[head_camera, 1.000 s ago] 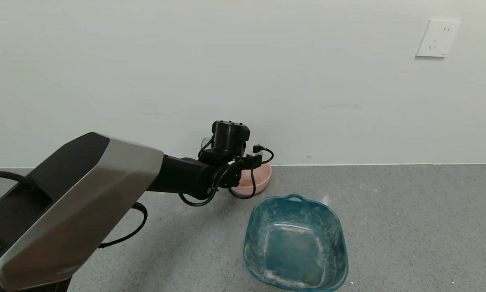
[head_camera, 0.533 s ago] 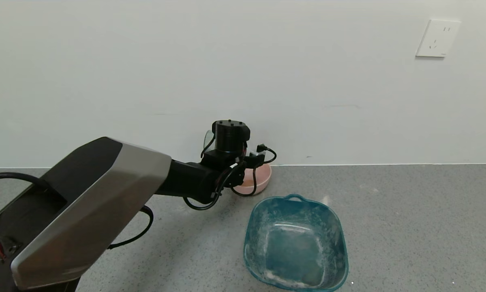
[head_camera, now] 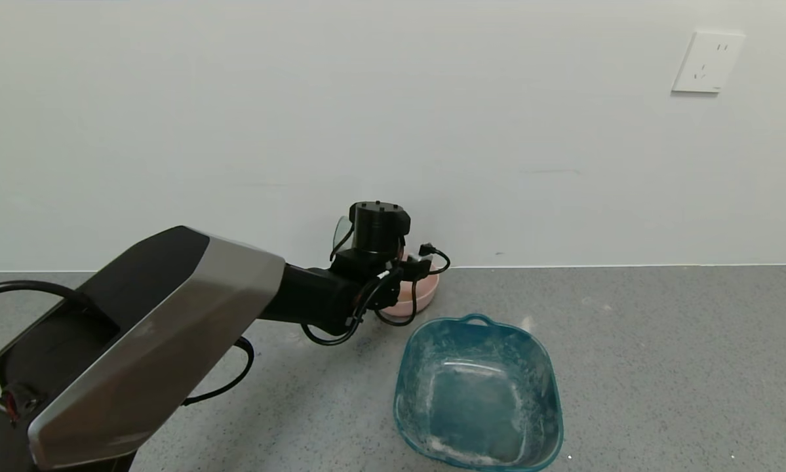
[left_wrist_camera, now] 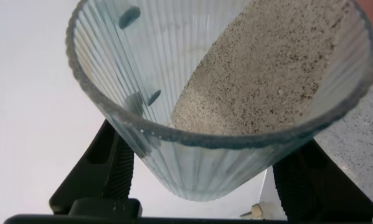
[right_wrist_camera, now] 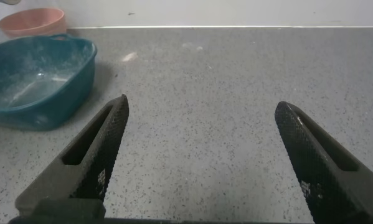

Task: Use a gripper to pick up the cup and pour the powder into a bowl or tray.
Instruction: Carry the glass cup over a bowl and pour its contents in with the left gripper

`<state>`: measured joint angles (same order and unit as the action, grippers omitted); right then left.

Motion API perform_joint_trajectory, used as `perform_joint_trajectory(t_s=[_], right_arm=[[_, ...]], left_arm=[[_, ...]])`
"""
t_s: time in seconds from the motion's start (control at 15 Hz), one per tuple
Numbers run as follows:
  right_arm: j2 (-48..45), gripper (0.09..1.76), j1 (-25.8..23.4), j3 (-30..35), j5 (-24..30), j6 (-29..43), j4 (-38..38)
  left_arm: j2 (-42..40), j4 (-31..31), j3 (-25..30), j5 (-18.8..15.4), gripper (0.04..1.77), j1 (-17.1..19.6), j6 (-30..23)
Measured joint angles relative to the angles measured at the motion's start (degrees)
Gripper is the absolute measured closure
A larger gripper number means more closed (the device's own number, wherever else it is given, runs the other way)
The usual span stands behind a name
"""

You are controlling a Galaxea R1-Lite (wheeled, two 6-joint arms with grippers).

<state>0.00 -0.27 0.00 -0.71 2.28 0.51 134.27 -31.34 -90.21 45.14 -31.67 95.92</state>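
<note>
My left gripper is shut on the cup, a clear ribbed tumbler, held tilted between both black fingers. Inside the cup shows a grey-beige speckled patch; I cannot tell whether it is powder or the floor behind the glass. In the head view the cup peeks out beside the black wrist, just above the near left side of the pink bowl by the wall. The teal tray, smeared with white dust, sits in front of the bowl. My right gripper hangs open over bare floor.
The white wall stands right behind the bowl, with a socket high on the right. The grey speckled surface stretches to the right of the tray. The right wrist view shows the tray and bowl far off.
The left arm has moved slightly back and right, so the wrist and cup now cover more of the pink bowl. The grip on the cup is unchanged.
</note>
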Motion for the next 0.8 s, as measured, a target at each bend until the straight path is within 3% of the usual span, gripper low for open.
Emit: perform_joint_trajectory(t_s=[0.8], right_arm=[[0.0,0.14,0.0,0.0,0.0,0.0,0.0]], left_arm=[[-0.01,-0.32,1.46,2.46,0.54,-0.94,4.04]])
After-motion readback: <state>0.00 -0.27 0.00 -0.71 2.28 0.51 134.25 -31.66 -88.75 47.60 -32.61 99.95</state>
